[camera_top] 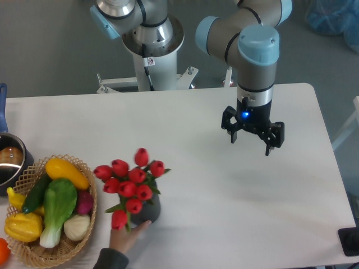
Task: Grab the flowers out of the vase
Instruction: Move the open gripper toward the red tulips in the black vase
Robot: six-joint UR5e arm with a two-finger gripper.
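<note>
We find no brand, label or writing that we can read. Taking the vase (150, 209) as our landmark: it is a short dark grey cylinder near the front edge of the white table (224, 213), and the flowers (130, 182), a bunch of red tulip buds on green stems, stand in it, spreading above and to its left. A person's hand (128, 234) reaches in from the front edge and touches the vase at its lower left side.

Left of the vase sits a woven basket (90, 216); in it we see a yellow squash (66, 172), a dark green cucumber (36, 193), a leafy green bok choy (57, 208), a white onion (76, 226), a small dark-red vegetable (84, 202) and a yellow pepper (23, 225). Further left, at the picture's edge, is a metal pot (10, 162).

Up and to the right of the vase, well apart from it, the gripper (253, 144) hangs over bare table. Its fingers (268, 147) are spread wide and have hold of nothing. Nothing lies between it and the flowers.
</note>
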